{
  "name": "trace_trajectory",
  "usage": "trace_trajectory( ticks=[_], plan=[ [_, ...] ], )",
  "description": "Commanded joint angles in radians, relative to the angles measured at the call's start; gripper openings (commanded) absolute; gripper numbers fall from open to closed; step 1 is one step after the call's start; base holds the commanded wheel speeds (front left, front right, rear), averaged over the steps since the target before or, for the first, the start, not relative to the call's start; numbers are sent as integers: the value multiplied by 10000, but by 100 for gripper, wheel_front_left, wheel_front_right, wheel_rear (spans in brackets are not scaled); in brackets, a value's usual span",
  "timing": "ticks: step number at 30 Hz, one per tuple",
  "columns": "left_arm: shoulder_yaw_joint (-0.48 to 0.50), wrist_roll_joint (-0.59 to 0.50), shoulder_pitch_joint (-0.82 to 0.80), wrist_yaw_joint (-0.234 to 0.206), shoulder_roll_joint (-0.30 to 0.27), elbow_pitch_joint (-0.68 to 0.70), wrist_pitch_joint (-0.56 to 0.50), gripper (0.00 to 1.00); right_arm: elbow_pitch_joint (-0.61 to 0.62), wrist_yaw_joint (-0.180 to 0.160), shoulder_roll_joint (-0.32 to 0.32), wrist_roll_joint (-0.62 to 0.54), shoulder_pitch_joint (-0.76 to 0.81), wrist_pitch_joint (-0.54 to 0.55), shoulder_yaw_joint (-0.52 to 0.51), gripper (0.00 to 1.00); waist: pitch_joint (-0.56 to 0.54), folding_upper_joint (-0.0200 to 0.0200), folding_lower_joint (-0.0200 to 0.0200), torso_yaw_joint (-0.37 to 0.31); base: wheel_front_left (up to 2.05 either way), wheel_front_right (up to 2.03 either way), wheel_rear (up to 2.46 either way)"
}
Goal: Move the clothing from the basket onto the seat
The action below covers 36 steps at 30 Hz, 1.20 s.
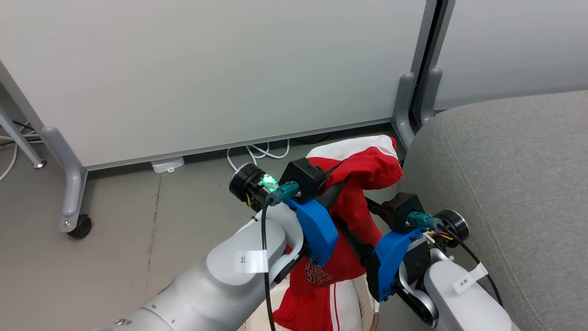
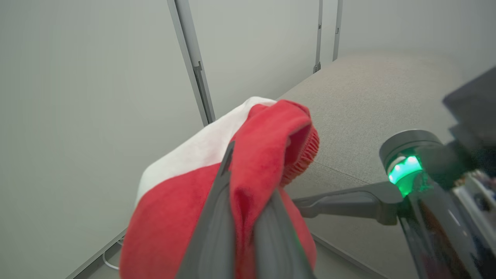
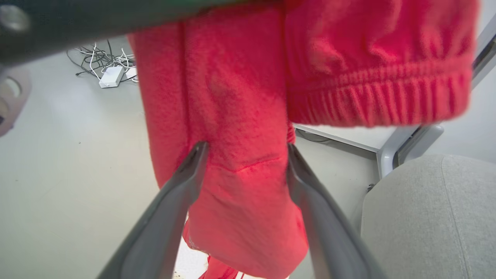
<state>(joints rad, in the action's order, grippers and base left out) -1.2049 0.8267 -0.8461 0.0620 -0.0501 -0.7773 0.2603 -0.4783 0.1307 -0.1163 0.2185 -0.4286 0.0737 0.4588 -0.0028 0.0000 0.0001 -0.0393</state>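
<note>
Along the left of the head view, a pale partition panel (image 1: 206,78) stands on a castered leg (image 1: 73,197) over bare grey floor (image 1: 115,257), with white cables (image 1: 257,154) trailing beneath its lower edge. Toward the centre, the left end effector (image 2: 250,174) is clenched on the clothing (image 1: 363,168), its two dark fingers pinching a fold of red and white fabric and holding it up in the air. From that grip the red cloth hangs down through the middle of the frame, part of some white lettering showing low on it, and its lower end reaches the basket (image 1: 371,307), of which a cream sliver with a brown rim peeks in at the bottom edge. Just right of the hanging cloth, the right end effector (image 3: 246,147) is released, its fingers spread wide with the red fabric between them but not pinched. Across the right side, the seat (image 1: 505,184) rises as a broad grey cushion, and the part of it in view carries nothing. By my reading the task is early to midway: a garment is lifted but its tail hangs at the basket, and it has yet to be carried rightward and laid on the seat. Whether the red and white fabric at the bottom belongs to a second garment, I cannot tell.
</note>
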Motion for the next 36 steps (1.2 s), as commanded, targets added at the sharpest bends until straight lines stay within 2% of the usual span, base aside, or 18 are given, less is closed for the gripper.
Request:
trace_trajectory(
  ticks=[1,7,8,9,10,11,20,36],
  plan=[
    [-2,18,-193,38,-1,27,61,0,-92,1,-29,93,-191,-76,83,100,5,0,-1,5,0,0,0],
    [-110,82,-251,54,-1,128,68,0,-738,1,70,649,-513,-407,662,100,5,0,-1,14,0,0,0],
    [-117,92,-245,48,-1,142,69,0,-825,1,95,731,-555,-469,732,51,-1,0,-1,12,0,0,0],
    [-117,94,-242,41,-1,156,69,0,-924,1,117,794,-597,-542,800,25,-7,0,-1,10,0,0,0],
    [-114,94,-235,36,-1,174,68,0,-1030,1,132,852,-647,-599,852,5,-11,0,-1,9,0,0,0],
    [-105,92,-231,30,-1,190,63,0,-1130,1,152,888,-670,-663,908,0,-14,0,-1,9,0,0,0],
    [74,5,-117,-15,-1,169,65,0,-1782,1,203,1109,-860,-1167,1237,0,-114,0,-1,-5,0,0,0],
    [216,-22,104,6,-1,99,66,0,-2193,1,211,1248,-1017,-1520,1416,0,-273,0,-1,-215,0,0,0]
  ],
)
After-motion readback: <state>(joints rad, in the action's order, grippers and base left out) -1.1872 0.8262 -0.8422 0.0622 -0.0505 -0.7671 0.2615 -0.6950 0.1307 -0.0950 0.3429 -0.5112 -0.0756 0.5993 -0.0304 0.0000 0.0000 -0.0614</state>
